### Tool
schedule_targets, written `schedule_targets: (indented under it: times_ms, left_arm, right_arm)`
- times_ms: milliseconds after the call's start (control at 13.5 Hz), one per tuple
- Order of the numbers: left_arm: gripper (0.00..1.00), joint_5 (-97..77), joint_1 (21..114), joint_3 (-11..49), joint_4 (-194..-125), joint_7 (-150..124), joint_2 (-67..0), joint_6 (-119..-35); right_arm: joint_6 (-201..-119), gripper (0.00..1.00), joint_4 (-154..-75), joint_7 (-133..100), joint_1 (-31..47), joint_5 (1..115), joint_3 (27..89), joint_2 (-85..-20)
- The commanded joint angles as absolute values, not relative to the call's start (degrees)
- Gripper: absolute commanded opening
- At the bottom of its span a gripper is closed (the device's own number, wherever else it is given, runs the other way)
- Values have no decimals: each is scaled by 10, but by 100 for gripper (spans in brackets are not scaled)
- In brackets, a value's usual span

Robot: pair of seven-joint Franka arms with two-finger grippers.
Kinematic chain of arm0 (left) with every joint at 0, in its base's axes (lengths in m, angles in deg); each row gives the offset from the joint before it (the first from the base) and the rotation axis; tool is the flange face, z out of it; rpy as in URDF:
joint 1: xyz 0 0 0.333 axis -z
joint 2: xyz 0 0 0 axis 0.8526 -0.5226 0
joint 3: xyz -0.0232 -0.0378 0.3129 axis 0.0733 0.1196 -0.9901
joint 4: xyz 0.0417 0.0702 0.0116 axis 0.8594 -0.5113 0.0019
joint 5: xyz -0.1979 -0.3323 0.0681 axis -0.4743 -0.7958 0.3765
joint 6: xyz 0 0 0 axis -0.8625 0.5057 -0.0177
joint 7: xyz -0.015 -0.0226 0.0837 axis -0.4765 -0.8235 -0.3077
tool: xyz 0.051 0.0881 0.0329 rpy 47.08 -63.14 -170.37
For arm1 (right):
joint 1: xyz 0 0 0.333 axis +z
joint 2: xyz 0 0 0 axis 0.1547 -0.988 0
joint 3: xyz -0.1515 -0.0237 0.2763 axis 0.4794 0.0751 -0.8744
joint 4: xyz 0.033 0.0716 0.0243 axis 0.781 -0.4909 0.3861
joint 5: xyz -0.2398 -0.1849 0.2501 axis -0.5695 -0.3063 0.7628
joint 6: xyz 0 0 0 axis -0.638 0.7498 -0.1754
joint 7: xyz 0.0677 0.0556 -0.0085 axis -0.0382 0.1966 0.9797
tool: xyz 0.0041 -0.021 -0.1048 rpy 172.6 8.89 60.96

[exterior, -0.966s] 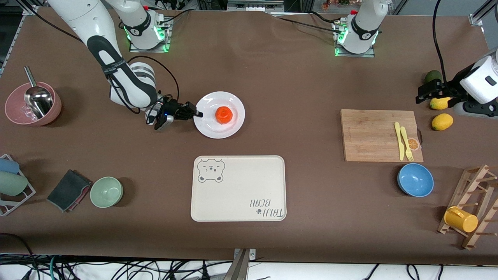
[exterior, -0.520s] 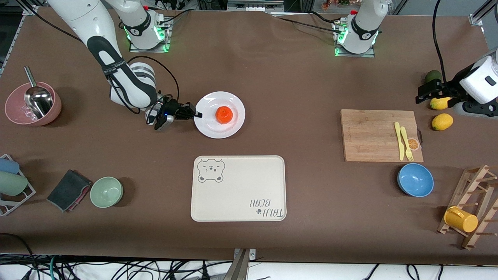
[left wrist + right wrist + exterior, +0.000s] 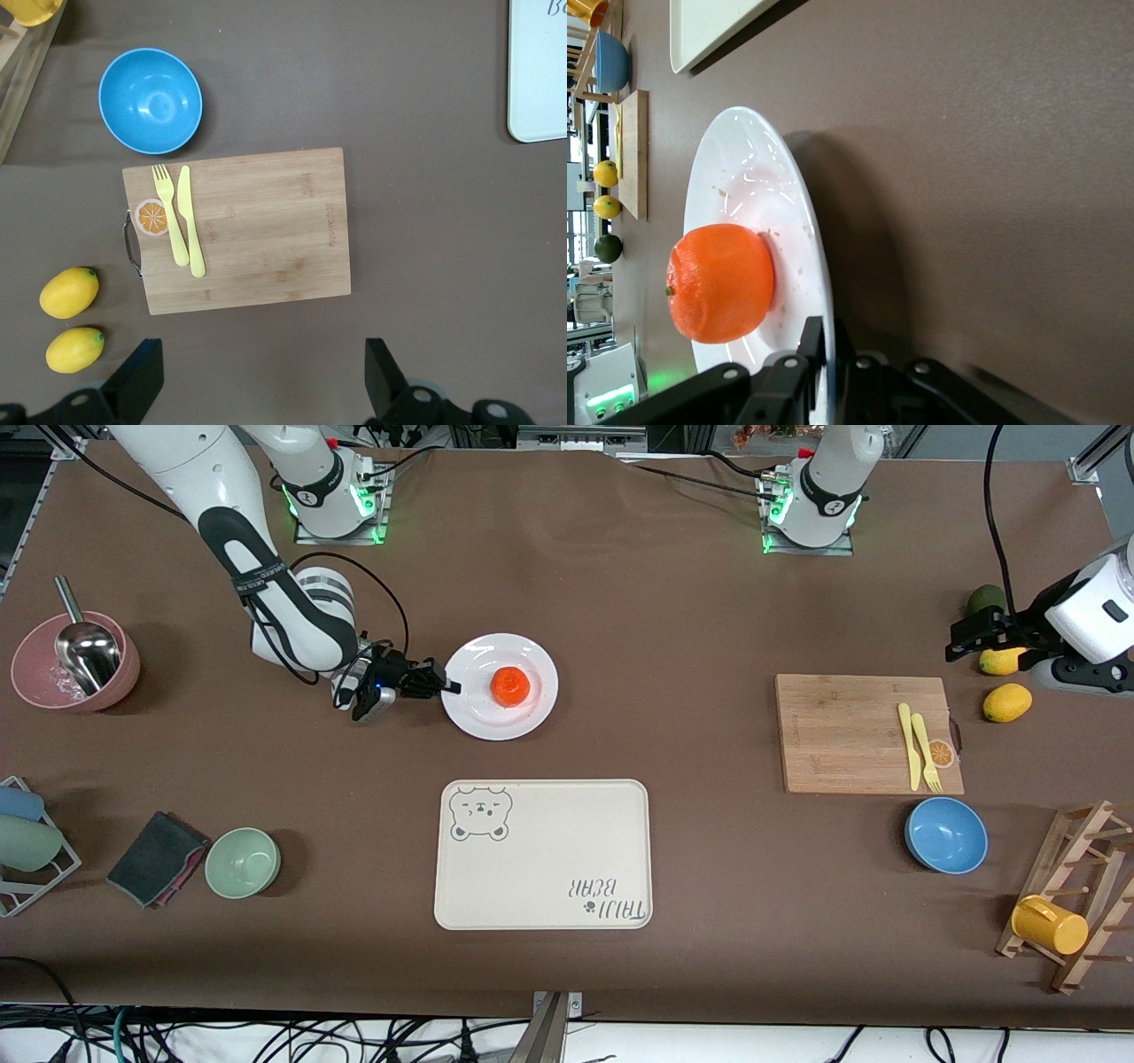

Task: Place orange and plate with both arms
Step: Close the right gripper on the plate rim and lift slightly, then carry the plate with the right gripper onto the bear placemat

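On one plate [image 3: 523,713]: one orange [image 3: 510,687]; on the table: two lemons [image 3: 1007,702].

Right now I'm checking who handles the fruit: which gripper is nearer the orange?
Right. The right gripper is shut on the plate rim beside the orange; the left gripper waits open at its end of the table, over the lemons.

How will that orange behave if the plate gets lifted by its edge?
The orange sits loose on the glossy plate, so it probably rolls if the plate tilts. The right gripper pinches only the rim, so the plate may sag; the shallow rim likely won't stop it.
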State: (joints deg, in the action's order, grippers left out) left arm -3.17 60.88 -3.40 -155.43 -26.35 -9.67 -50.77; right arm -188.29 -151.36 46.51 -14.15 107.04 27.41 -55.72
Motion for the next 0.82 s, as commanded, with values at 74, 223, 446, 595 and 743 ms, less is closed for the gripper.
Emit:
schedule_targets:
  times_ms: [74, 223, 446, 595, 743]
  left_arm:
    - [100, -34, 610, -35, -1535, -275, -107, -493]
    - [100, -34, 610, -35, -1534, -275, -107, -493]
    - [100, -34, 610, -35, -1534, -275, -107, -493]
    - [100, -34, 610, -35, -1534, -275, -107, -493]
    - [100, -34, 611, -35, -1535, -275, -107, -493]
  right_arm:
    - [-1893, 0, -1514, 489, -142, 1082, 270, -564]
    - [-1893, 0, -1512, 487, -143, 1083, 270, -563]
    - [-1889, 0, -1494, 465, -145, 1101, 275, -557]
    - [-1887, 0, -1467, 407, -147, 1094, 276, -556]
    - [-1886, 0, -1434, 365, -146, 1093, 276, -561]
